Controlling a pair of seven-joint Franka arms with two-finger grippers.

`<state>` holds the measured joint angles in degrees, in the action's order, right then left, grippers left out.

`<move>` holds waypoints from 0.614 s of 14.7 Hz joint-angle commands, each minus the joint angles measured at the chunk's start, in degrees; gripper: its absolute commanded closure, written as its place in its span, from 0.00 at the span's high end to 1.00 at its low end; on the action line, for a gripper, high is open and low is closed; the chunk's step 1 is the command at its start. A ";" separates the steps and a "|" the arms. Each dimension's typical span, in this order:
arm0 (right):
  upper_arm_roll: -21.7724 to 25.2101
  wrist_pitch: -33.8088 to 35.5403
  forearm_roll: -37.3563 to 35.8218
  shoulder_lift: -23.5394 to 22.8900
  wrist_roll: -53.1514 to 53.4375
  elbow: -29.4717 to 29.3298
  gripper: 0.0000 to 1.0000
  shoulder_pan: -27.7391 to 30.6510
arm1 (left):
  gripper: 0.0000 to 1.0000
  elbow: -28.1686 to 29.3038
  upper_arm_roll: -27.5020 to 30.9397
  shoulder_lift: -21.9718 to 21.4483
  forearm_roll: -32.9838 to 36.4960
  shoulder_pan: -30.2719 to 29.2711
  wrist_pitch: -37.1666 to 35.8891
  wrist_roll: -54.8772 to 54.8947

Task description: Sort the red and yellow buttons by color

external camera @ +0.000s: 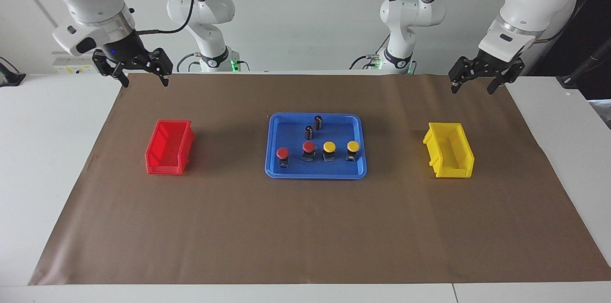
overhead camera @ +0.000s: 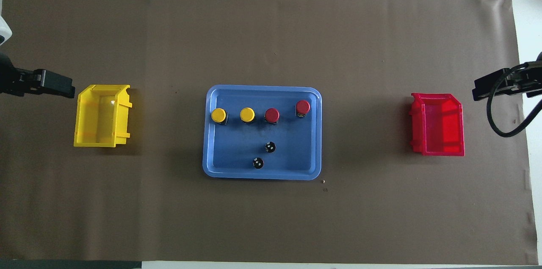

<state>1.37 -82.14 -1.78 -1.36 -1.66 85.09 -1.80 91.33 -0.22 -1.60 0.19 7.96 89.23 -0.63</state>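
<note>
Two red buttons point(external camera: 282, 152) point(external camera: 308, 147) and two yellow buttons point(external camera: 329, 146) point(external camera: 353, 146) stand in a row in the blue tray point(external camera: 315, 175) at mid-table. The overhead view shows the same row: yellow caps point(overhead camera: 218, 115) point(overhead camera: 247, 114), then red caps point(overhead camera: 272, 115) point(overhead camera: 302, 107). My right gripper point(external camera: 144, 81) hangs open and empty over the brown paper's edge by the red bin point(external camera: 169, 147). My left gripper point(external camera: 472, 89) hangs open and empty over the paper's edge by the yellow bin point(external camera: 448, 156). Both are well away from the tray.
Two dark capless cylinders point(external camera: 318, 122) point(external camera: 309, 131) stand in the tray, nearer to the robots than the buttons. The red bin point(overhead camera: 438, 124) and yellow bin point(overhead camera: 101, 115) hold nothing. Brown paper point(external camera: 305, 231) covers the table.
</note>
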 commanded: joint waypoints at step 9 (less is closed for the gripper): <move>-0.40 -0.57 -0.60 1.10 -0.71 2.52 1.00 -0.40 | 1.00 2.27 -0.31 -1.82 -0.98 -0.84 1.47 1.07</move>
<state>1.27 -82.13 -1.78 -1.35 -1.66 85.28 -1.96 91.35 -0.22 -1.60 0.19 7.95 89.24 -0.63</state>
